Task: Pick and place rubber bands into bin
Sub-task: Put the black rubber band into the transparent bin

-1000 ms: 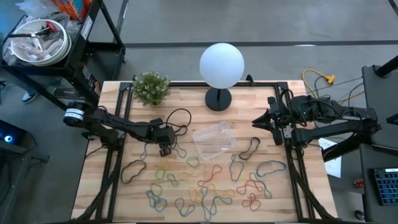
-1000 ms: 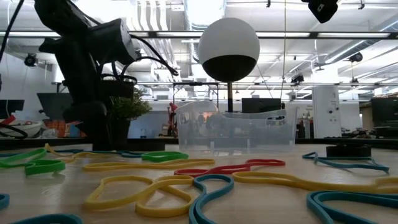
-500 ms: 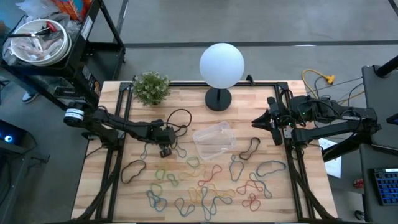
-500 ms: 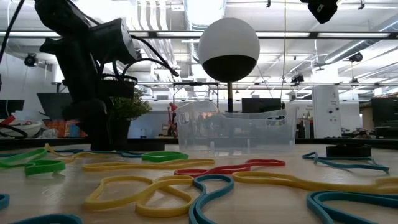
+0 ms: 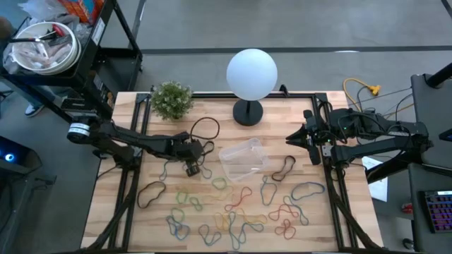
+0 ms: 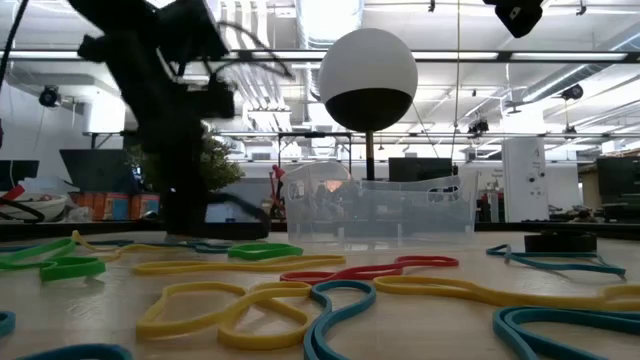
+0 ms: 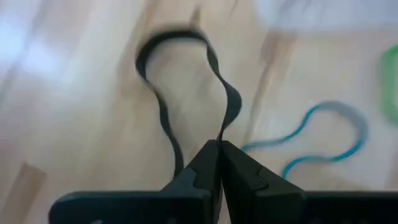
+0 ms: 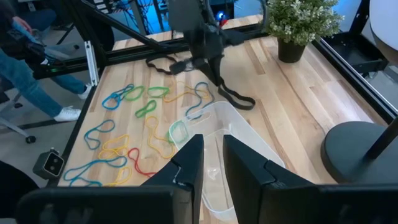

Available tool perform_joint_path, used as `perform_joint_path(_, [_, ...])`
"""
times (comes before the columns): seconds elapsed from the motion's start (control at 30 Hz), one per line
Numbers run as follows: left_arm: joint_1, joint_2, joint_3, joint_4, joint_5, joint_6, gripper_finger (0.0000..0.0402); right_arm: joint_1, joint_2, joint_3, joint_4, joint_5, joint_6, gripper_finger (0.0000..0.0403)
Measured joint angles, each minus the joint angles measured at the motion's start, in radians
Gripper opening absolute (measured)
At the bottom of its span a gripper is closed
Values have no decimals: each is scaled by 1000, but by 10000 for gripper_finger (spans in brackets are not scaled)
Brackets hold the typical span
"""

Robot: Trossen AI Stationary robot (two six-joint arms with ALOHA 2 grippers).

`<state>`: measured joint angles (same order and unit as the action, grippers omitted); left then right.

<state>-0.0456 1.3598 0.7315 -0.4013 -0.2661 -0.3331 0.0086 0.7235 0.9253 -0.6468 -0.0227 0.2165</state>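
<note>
A black band [image 7: 186, 93] was pinched in the shut left jaws [image 5: 192, 168], with the bin [image 5: 244, 159] just to their right, nowhere near the slightly parted, empty right jaws [image 5: 311, 144].

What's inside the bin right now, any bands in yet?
The bin looks empty in the high view; its clear walls show only wood beneath. The left gripper, beside it, pinches a black rubber band. Nothing hides the inside.
</note>
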Motion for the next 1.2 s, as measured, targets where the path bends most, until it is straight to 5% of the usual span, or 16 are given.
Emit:
perform_joint_path(0.33, [0, -154, 60, 27, -2, 20, 0, 0, 0, 0, 0, 1, 0, 57])
perform_joint_path(0.6, [0, -198, 61, 323, 47, 91, 0, 0, 0, 0, 0, 35, -11, 57])
perform_joint_path(1.2, [-1, 89, 127, 704, 266, 105, 0, 0, 0, 0, 0, 53, -18, 57])
